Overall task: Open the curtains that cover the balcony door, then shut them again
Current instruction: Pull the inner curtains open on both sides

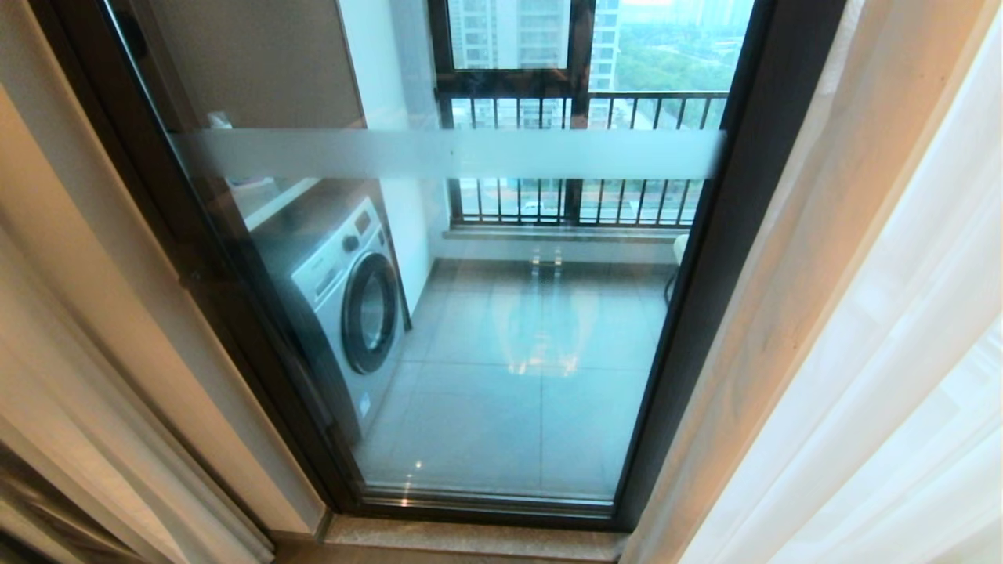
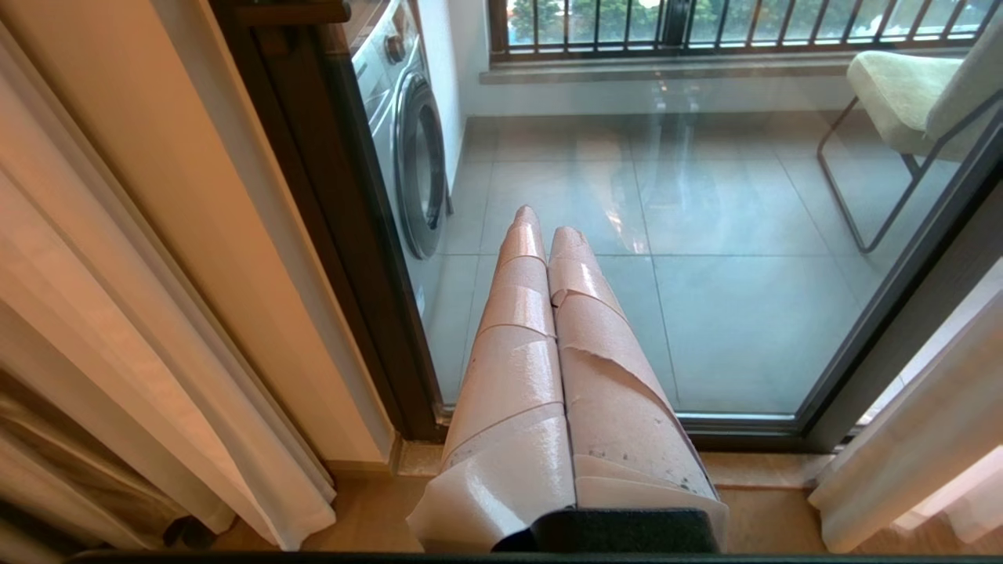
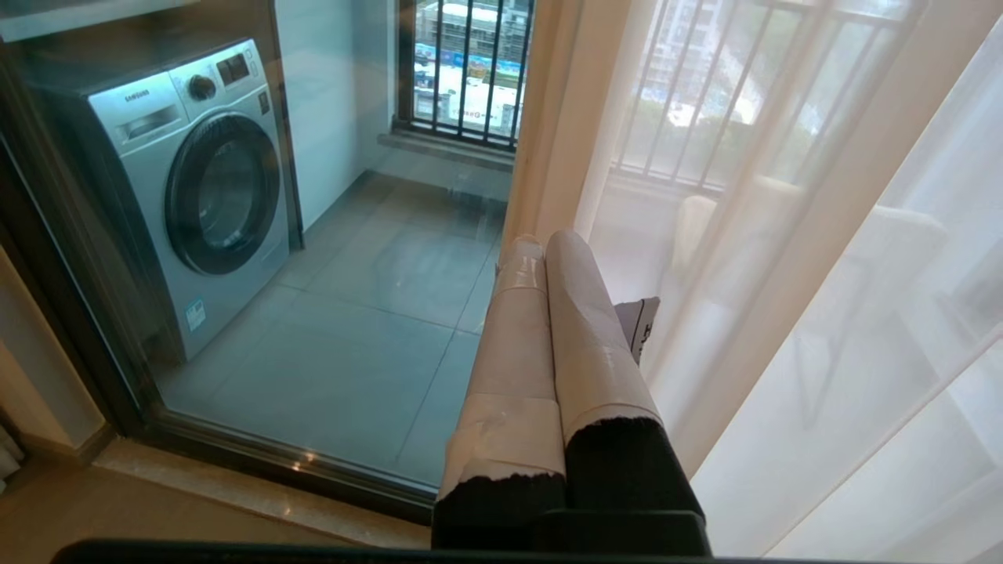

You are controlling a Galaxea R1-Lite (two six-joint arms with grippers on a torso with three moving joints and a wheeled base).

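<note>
Plainly, sheer folded curtains (beige-edged) flank the glass balcony door.

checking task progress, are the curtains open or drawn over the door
Open: the curtains hang bunched at the sides, leaving the balcony door glass uncovered.

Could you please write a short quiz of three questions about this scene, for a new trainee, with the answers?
1. True or false: the curtains now cover the glass of the balcony door.
2. Which appliance stands behind the glass? A) a refrigerator B) a washing machine C) an oven
3. In what state are the left gripper and the right gripper, and do they hold anything?

Key
1. False. The sheer panel and the beige drape hang at the sides and the glass in the middle is bare.
2. B. It stands on the left of the balcony.
3. Both are shut and empty. The right one is close to the curtain edge.
</note>
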